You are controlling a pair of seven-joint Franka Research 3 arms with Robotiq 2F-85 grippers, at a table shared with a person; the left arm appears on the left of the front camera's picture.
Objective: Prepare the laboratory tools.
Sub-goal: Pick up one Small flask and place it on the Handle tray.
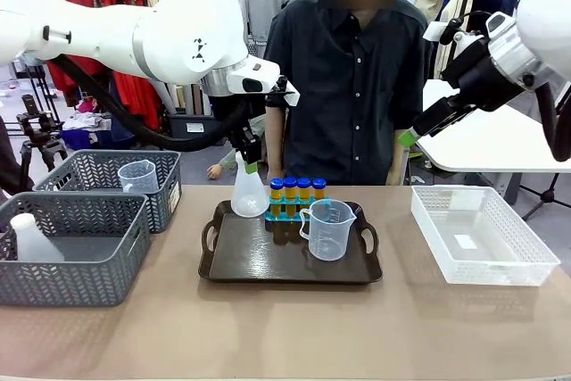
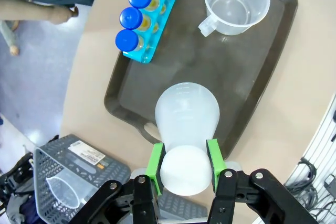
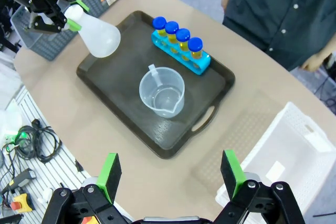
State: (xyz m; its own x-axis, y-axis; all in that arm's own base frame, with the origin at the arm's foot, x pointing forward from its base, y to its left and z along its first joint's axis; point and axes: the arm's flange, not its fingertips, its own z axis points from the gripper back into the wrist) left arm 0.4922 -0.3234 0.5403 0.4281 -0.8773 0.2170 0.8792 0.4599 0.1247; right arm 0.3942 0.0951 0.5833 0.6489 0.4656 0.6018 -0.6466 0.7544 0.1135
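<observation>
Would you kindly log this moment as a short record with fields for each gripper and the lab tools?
left gripper: shut on the neck of the conical flask, at the tray's corner
right gripper: open, holding nothing, above the table
tube rack: on the tray, four blue-capped tubes in it
beaker: upright on the tray

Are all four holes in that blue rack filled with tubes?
Yes, the right wrist view shows four blue-capped amber tubes standing in a row in the blue rack.
</observation>
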